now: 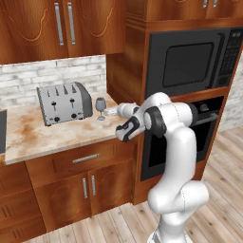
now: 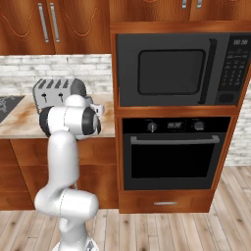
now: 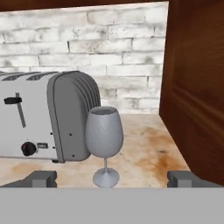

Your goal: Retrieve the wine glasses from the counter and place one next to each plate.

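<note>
Your gripper [image 3: 111, 178] is spread as wide as it goes — the 2 dark fingertips [image 3: 41, 178] sit far apart at the bottom of the hand view, and they hold nothing and touch nothing. Right between them, further ahead, you have 1 wine glass [image 3: 104, 139] standing upright on the surface [image 3: 148, 153], its round foot flat on the marbled stone. It's just beside the silver toaster [image 3: 43, 116] — on the side nearest the wooden cabinet wall [image 3: 197, 87]. From the left base view, the glass [image 1: 100, 107] stands near the surface's back corner, with the arm's hand reaching in just beside it.
</note>
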You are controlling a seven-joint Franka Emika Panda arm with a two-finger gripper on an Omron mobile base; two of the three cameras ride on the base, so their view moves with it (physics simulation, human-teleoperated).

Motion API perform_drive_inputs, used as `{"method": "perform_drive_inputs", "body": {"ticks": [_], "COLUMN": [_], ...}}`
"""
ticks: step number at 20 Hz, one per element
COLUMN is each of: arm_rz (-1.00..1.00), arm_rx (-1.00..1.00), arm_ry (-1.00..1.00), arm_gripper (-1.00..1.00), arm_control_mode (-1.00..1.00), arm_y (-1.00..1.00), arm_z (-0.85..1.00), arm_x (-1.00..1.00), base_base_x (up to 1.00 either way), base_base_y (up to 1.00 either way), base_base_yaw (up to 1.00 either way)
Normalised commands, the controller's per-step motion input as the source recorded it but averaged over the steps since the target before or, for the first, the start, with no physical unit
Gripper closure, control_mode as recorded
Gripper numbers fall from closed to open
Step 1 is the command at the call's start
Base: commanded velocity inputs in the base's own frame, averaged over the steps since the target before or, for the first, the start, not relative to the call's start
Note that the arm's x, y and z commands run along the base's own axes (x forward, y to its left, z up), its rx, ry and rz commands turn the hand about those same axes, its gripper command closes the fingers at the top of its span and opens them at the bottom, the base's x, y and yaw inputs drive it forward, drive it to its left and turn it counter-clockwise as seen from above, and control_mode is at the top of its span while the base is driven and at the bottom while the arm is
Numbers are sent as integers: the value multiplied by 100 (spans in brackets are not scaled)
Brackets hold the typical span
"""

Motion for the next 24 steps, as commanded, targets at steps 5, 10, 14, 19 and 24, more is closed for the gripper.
{"method": "perform_drive_inputs", "body": {"ticks": [5, 10, 14, 19, 24], "arm_rz": [-1, 0, 0, -2, -2], "arm_rx": [0, 0, 0, 0, 0], "arm_ry": [0, 0, 0, 0, 0], "arm_gripper": [-100, -100, -100, -100, -100], "arm_control_mode": [-100, -100, -100, -100, -100], "arm_y": [10, 5, 9, 14, 14], "arm_z": [-17, -21, -21, -14, -15], "arm_x": [20, 15, 18, 27, 27], "base_base_x": [0, 0, 0, 0, 0], "base_base_y": [0, 0, 0, 0, 0], "base_base_yaw": [0, 0, 0, 0, 0]}}
